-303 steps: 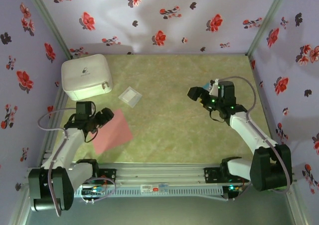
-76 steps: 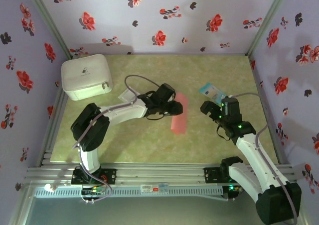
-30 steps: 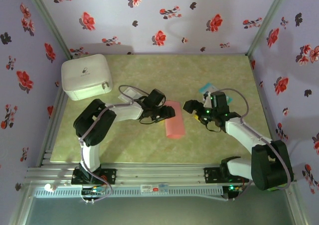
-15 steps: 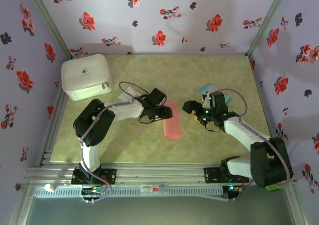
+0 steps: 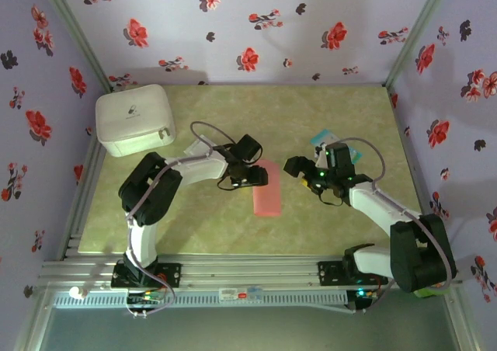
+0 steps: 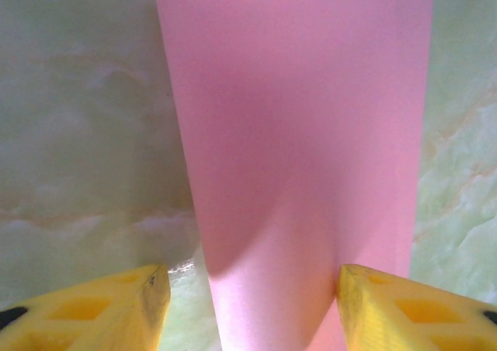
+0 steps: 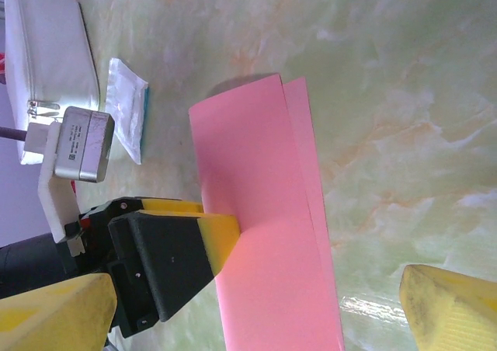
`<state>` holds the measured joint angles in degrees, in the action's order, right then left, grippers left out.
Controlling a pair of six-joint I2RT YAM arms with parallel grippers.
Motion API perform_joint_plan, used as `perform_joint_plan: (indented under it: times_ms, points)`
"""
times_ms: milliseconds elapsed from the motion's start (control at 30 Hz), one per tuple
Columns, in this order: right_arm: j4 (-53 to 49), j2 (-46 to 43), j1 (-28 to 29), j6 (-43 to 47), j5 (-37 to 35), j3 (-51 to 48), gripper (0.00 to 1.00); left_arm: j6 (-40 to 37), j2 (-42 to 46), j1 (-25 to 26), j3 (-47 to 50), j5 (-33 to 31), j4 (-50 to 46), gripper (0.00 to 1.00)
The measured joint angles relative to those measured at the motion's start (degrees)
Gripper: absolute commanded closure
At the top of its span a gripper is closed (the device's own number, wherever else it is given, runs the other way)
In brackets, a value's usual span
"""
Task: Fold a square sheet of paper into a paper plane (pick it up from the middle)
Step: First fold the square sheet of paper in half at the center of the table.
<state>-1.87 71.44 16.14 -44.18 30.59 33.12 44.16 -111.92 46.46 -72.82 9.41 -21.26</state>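
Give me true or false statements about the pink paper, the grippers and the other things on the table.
The pink sheet is folded over on itself. True.
The right gripper grips the pink sheet. False: it stands open beside it, holding nothing.
The white box sits in the far left corner of the table. True.
The teal-and-white packet lies on the pink sheet. False: it lies apart, beyond the right gripper.
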Motion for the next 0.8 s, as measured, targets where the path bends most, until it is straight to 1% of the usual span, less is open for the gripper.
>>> perform_joint_plan:
  times_ms: [333,467,633,667,800]
  points:
    - [-0.02,0.39,0.04,0.02,-0.37,0.00,0.05,-3.93,-1.60,0.76,-2.97,-0.70,-3.58,0.36]
    - [-0.31,0.59,0.04,0.33,-1.51,0.00,0.12,-4.48,-2.03,1.07,-3.67,-1.49,-4.37,0.36]
    - [-1.01,1.51,0.04,1.03,-2.93,0.00,0.27,-4.48,-2.25,1.36,-4.09,-2.32,-4.87,0.35]
    - [-1.01,1.99,0.04,1.11,-2.93,0.00,0.28,-4.48,-2.25,1.40,-4.09,-2.40,-4.87,0.35]
    - [-1.01,4.31,0.11,1.09,-2.91,0.00,0.28,-4.48,-2.27,1.55,-4.09,-2.73,-4.83,0.34]
